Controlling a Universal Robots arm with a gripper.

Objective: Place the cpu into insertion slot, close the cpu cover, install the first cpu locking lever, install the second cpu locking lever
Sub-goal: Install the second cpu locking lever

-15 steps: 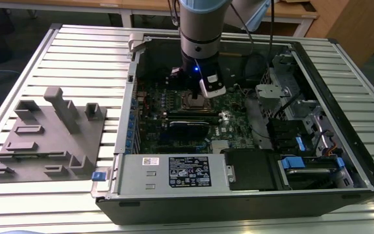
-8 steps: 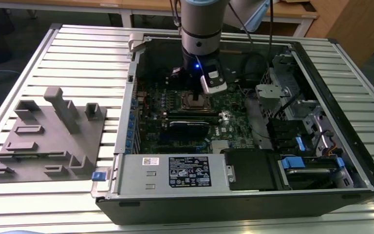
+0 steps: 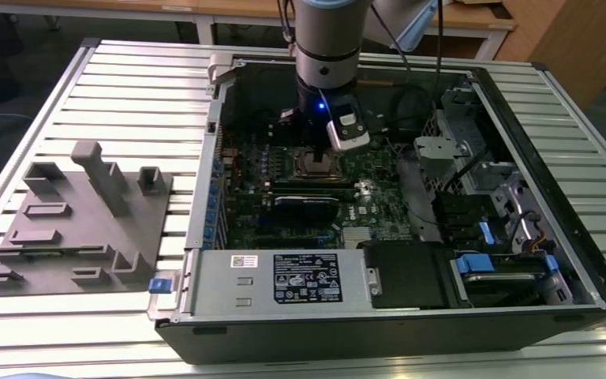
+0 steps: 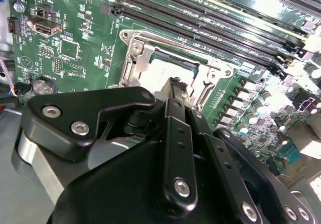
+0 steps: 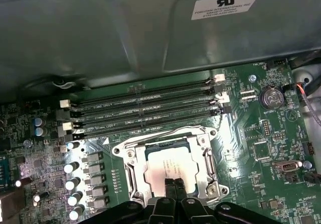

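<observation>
The cpu (image 5: 168,170) is sitting flat in the insertion slot (image 5: 150,153), dull silver top facing up, directly under the gripper (image 5: 173,185). The cpu cover (image 5: 205,156) is lying down around it, its window framing the chip. The gripper's fingertips (image 4: 176,86) are pressed together, narrow, holding nothing, hovering just above the near edge of the cpu. Just beyond the gripper, past the socket, long black memory slots (image 5: 145,111) are running across the green motherboard (image 4: 75,48). In the exterior view the arm (image 3: 330,47) is reaching down into the open computer case (image 3: 555,237); a grey fixture (image 3: 76,221) is resting on the slatted table (image 3: 135,87), well apart, towards the exterior view's left.
</observation>
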